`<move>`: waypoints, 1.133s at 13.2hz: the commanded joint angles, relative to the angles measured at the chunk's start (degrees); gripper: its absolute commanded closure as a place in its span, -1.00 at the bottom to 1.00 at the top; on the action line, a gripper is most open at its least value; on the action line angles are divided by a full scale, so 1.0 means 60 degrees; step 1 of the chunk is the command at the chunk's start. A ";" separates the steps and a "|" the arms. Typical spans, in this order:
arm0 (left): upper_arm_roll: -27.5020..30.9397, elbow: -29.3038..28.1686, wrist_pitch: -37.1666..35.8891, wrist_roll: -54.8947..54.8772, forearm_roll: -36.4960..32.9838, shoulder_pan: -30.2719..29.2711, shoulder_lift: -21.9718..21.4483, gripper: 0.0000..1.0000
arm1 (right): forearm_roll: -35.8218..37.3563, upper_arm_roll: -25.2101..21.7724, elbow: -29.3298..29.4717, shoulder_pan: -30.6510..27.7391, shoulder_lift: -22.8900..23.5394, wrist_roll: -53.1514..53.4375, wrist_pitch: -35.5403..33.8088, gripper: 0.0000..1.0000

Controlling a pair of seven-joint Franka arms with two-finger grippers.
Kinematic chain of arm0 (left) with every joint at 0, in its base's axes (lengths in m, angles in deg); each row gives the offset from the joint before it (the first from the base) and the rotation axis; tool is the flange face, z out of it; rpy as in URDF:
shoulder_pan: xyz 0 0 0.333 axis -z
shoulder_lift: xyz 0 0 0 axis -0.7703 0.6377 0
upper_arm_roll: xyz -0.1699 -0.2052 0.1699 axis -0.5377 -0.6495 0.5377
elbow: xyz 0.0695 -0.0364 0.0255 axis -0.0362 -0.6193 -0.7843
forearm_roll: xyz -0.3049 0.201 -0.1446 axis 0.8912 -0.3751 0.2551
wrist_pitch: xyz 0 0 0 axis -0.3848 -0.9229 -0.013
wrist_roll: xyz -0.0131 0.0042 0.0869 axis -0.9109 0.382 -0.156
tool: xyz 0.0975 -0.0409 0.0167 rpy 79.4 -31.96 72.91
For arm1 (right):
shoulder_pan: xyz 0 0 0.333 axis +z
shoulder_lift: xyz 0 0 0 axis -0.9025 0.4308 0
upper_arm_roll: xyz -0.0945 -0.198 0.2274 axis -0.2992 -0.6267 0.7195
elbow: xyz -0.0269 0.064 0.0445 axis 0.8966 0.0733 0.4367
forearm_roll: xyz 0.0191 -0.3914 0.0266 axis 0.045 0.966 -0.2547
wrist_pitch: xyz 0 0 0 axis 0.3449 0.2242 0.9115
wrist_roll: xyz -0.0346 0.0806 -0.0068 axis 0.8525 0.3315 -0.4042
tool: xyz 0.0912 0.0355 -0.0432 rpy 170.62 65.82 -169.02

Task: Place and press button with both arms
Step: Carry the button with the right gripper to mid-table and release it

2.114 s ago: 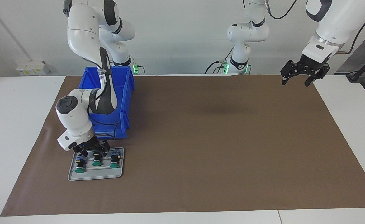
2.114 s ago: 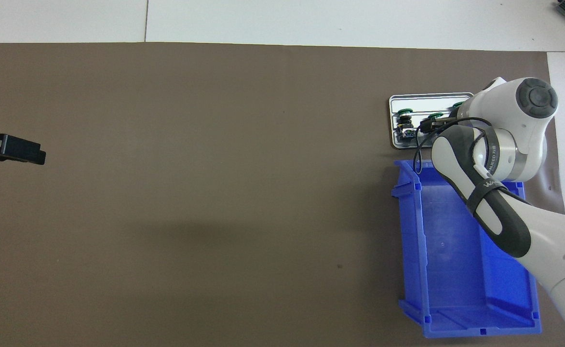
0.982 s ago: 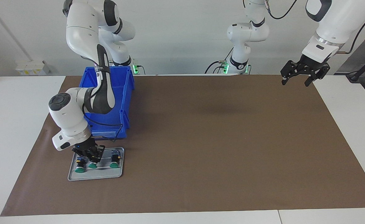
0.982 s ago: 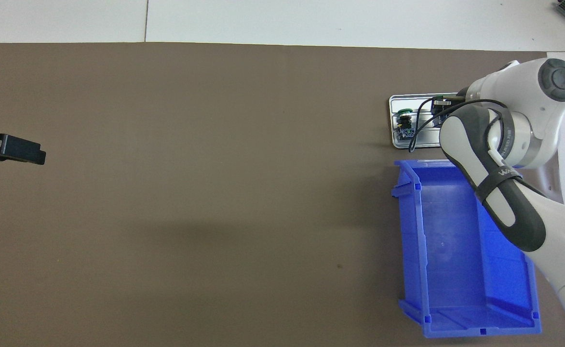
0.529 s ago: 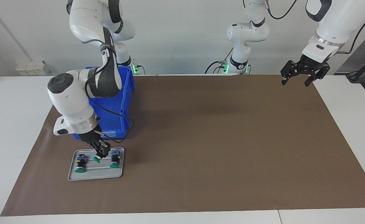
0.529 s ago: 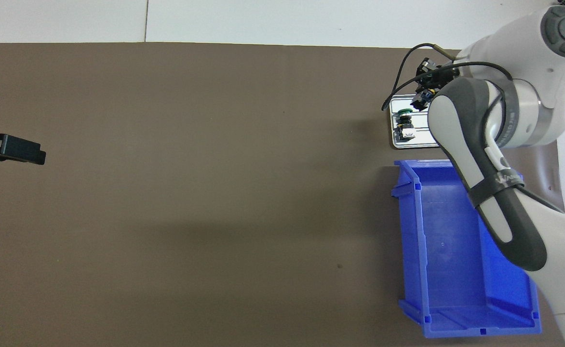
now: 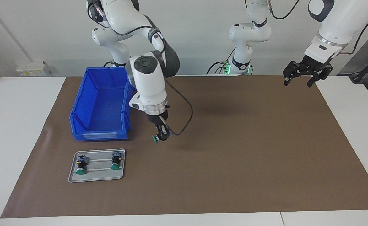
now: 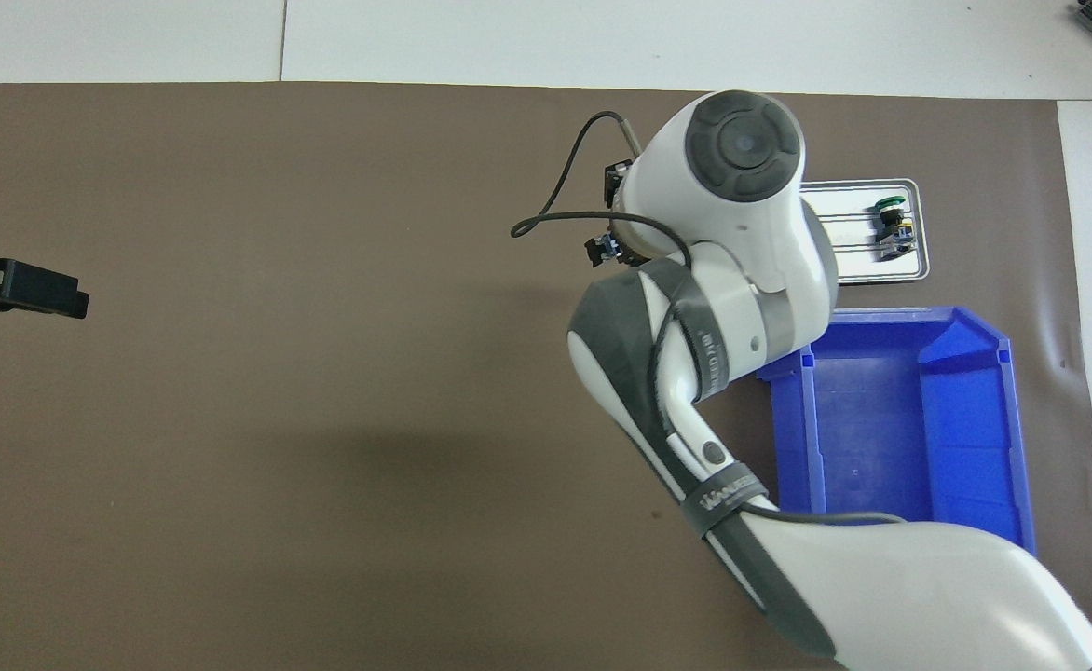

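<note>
Right hand up over the brown mat, closed on the button, held clear of the surface. Button pinched between the fingertips, green cap sticking out sideways from the hand toward the right arm's end of the worktop; long axis roughly level, slightly tilted (grey-blue base mostly hidden by the fingers). In the overhead view, mostly covered by the wrist; only the hand's edge peeking out.

Blue bin just beside the hand toward the right arm's end, its near wall close to the forearm. Grey tray lower down in the facing view, farther from the robots than the bin, with two other buttons lying in it, a gap between them. Wide bare mat beneath the hand and on toward the left arm's end, nothing on it.

Left hand waiting in the air over the mat's corner at the left arm's end, fingers spread wide, holding nothing.
</note>
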 commanded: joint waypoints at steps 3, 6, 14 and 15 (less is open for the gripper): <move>-0.0073 -0.0271 0.0078 0.0104 -0.0148 -0.0081 -0.0256 -1.00 | 0.1336 -0.0002 -0.0650 0.1742 0.0635 0.4154 0.0529 1.00; -0.0073 -0.0271 0.0078 0.0104 -0.0148 -0.0081 -0.0256 -1.00 | 0.1704 -0.0002 -0.0679 0.2389 0.1004 0.5257 0.0778 1.00; -0.0073 -0.0271 0.0078 0.0104 -0.0148 -0.0081 -0.0256 -1.00 | 0.1675 -0.0002 -0.1645 0.2699 0.1034 0.6167 0.1570 1.00; -0.0073 -0.0271 0.0078 0.0104 -0.0148 -0.0081 -0.0256 -1.00 | 0.1675 -0.0002 -0.1646 0.2699 0.1034 0.6182 0.1555 0.46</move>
